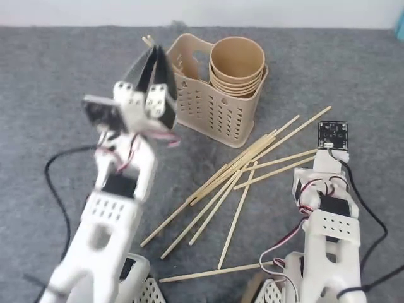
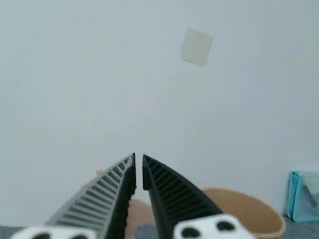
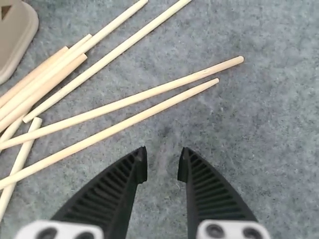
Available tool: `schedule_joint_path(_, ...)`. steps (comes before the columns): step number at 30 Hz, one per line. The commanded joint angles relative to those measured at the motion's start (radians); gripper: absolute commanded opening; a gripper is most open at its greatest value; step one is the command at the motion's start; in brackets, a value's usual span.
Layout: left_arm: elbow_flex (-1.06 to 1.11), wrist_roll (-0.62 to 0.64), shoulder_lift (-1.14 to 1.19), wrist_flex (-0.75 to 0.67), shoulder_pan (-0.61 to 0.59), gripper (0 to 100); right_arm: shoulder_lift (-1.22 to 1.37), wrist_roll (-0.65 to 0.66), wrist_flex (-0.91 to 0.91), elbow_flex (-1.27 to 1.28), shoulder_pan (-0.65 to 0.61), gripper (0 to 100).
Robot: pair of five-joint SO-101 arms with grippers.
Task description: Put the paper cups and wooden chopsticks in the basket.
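A single wooden chopstick [image 1: 214, 272] lay nearest the arm bases on the grey tabletop [image 1: 50, 82]. Just beyond, the right gripper [image 3: 162, 167] hung over bare tabletop with its jaws moderately parted. It pointed toward the free ends of two chopsticks [image 3: 149, 92] lying side by side, apart from it. The main scatter of chopsticks [image 1: 233, 166] fanned across the middle of the tabletop between the arms, several crossing one another. The left gripper [image 1: 154, 53] was raised and tilted upward beside the basket's end away from the cups, jaws drawn nearly together with a thin slit between. Chopstick tips [image 1: 149, 41] showed just past it; whether they stood inside the basket could not be told. Farthest, the basket [image 1: 214, 110] stood upright, holding nested paper cups [image 1: 237, 60].
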Motion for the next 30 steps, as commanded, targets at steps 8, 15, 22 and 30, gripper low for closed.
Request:
schedule_joint_path(8,0.019,-0.083,-0.519,1.025,0.043,2,0.002,0.02,-0.021,0.005,-0.01,12.3)
schedule_joint_path(15,0.018,-0.138,-0.338,1.189,0.049,2,0.002,0.02,-0.021,0.008,-0.01,12.3)
schedule_joint_path(22,-0.065,-0.103,0.114,1.188,0.091,2,0.002,0.02,-0.019,0.009,-0.01,12.3)
schedule_joint_path(30,-0.153,-0.1,0.499,1.188,0.269,2,0.002,0.02,-0.019,0.009,-0.01,12.3)
